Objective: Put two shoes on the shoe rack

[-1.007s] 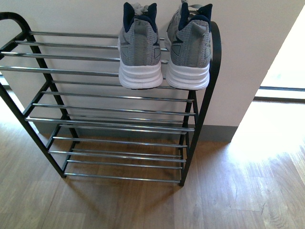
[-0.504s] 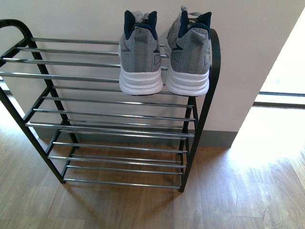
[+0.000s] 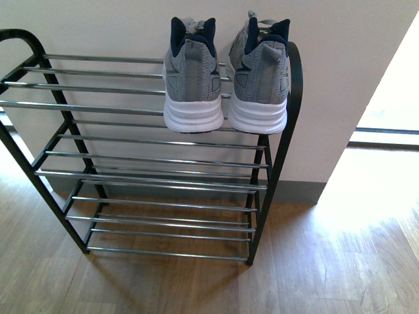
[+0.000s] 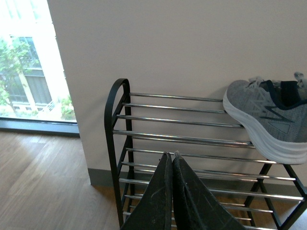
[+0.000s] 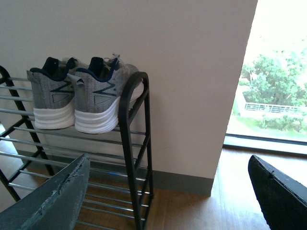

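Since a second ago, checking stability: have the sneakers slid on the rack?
No. The sneakers keep their place beside the rack's right arch; both drift down the picture together.

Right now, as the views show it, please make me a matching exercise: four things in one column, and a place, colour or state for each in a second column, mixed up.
Column one:
1. grey sneakers
2. left hand
3. right hand
4. rack frame

Column two:
A. open wide
B. black
C. on the top tier, at its right end, heels out
D. shut, nothing between the fingers

Right pairs: 1-C, 2-D, 3-A, 4-B.
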You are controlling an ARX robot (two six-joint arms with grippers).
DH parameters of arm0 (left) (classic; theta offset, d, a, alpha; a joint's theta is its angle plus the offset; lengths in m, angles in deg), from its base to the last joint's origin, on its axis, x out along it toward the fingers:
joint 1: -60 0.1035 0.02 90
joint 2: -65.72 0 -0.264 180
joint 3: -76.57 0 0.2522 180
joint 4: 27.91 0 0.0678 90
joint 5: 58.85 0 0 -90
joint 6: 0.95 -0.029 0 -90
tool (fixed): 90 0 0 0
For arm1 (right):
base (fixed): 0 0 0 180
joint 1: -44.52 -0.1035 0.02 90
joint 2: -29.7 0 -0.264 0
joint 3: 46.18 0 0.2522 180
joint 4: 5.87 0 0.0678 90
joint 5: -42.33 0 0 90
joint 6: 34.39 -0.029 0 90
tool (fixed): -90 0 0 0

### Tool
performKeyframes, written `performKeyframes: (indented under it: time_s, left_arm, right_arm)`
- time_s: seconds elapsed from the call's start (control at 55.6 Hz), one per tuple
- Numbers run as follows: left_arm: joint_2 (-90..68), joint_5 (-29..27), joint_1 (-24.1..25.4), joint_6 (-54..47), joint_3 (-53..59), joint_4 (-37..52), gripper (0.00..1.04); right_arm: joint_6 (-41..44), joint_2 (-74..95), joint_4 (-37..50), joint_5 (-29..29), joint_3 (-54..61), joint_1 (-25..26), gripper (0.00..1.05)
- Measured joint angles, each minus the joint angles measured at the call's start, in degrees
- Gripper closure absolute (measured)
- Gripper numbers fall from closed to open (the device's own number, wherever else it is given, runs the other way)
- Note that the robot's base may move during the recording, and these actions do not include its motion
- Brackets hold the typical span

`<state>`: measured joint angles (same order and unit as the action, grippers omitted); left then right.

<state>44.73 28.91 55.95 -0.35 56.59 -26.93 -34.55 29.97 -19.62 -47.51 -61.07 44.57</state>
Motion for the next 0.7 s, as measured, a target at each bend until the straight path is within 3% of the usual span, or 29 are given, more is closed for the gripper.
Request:
performKeyframes:
  time_s: [0.126, 0.701]
  left_arm:
    - [2.62, 1.77, 3.74, 0.0, 1.44, -0.98, 1.04]
    - [12.57, 2.23, 3.85, -0.04, 5.44, -6.64, 1.04]
  right_arm:
    - [0.0, 0.0, -0.02, 0.0, 0.0, 0.0, 0.09]
    - [0.0, 0.0, -0.02, -0.15, 0.0, 0.0, 0.09]
